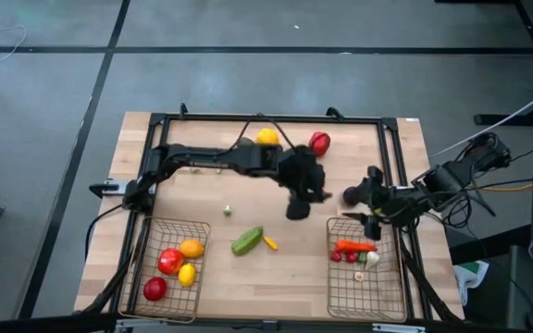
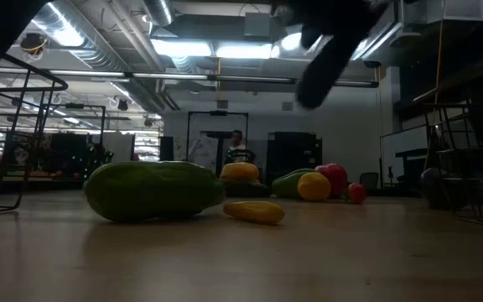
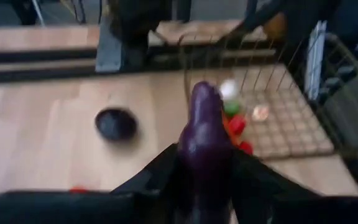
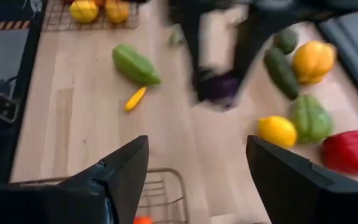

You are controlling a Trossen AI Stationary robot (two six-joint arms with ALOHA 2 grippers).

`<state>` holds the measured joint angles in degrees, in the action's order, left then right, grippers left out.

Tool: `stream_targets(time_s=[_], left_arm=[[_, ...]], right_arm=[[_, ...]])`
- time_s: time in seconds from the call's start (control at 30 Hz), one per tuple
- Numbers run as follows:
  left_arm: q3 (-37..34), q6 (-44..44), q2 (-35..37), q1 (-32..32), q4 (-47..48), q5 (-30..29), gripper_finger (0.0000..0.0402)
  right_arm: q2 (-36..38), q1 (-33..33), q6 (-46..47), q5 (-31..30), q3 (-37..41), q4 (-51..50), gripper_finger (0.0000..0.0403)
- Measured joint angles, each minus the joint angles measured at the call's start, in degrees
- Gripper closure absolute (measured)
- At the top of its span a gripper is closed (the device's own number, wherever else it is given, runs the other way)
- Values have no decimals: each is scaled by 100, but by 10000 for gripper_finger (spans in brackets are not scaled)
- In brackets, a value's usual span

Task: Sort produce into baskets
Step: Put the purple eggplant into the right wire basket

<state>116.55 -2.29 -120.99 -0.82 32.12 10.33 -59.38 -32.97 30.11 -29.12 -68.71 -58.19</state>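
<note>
My left gripper (image 1: 299, 203) hangs over the table's middle, shut on a purple eggplant (image 3: 204, 124). The right wrist view shows it too, as a dark purple lump (image 4: 219, 87). My right gripper (image 4: 197, 171) stands open with nothing in it, above the far edge of the right basket (image 1: 391, 301). That basket holds a carrot (image 1: 354, 246) and small red pieces. The left basket (image 1: 146, 239) holds red, orange and yellow pieces. A green cucumber (image 1: 246, 241) and a small yellow piece (image 1: 270, 243) lie on the table between the baskets. My left gripper pinches the eggplant's two sides (image 3: 188, 158) between its two fingers. The eggplant lies along the fingers, and its rounded end (image 3: 204, 93) sticks out past their tips. The fingers slant downward toward the right basket. The eggplant is lifted clear of the table.
More produce lies near the table's far edge: a yellow pepper (image 1: 266, 137), a red pepper (image 1: 319, 142), a green pepper (image 4: 309, 118), a lemon (image 4: 277, 130) and a dark green piece (image 4: 281, 71). A black frame (image 1: 276, 118) runs around the table.
</note>
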Motion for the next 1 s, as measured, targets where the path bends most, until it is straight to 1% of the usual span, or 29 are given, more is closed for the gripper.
stream_targets(time_s=[0.23, 0.4, 0.5, 0.63, 0.8, 0.93, 1.0], left_arm=[[0, 1071, -32, 409, -1701, -4, 288], [-130, 1390, -191, 679, -2885, -240, 287], [-177, 1576, -387, 799, -3336, -441, 287], [-177, 1724, -729, 931, -3884, -544, 287], [-181, 1689, -1130, 1029, -4411, -639, 287], [-181, 1557, -1364, 1021, -4430, -667, 286], [-185, 1573, -1416, 1021, -4262, -671, 286]], right_arm=[[367, 0, -251, -496, 0, -22, 134], [466, 0, -527, -1102, 0, 2, 134], [501, 0, -633, -1253, 0, 35, 134], [512, 0, -650, -1248, 0, 58, 134], [512, 0, -650, -1246, 0, 57, 134], [512, 0, -650, -1228, 0, 59, 134], [512, 0, -650, -1157, 0, 61, 134]])
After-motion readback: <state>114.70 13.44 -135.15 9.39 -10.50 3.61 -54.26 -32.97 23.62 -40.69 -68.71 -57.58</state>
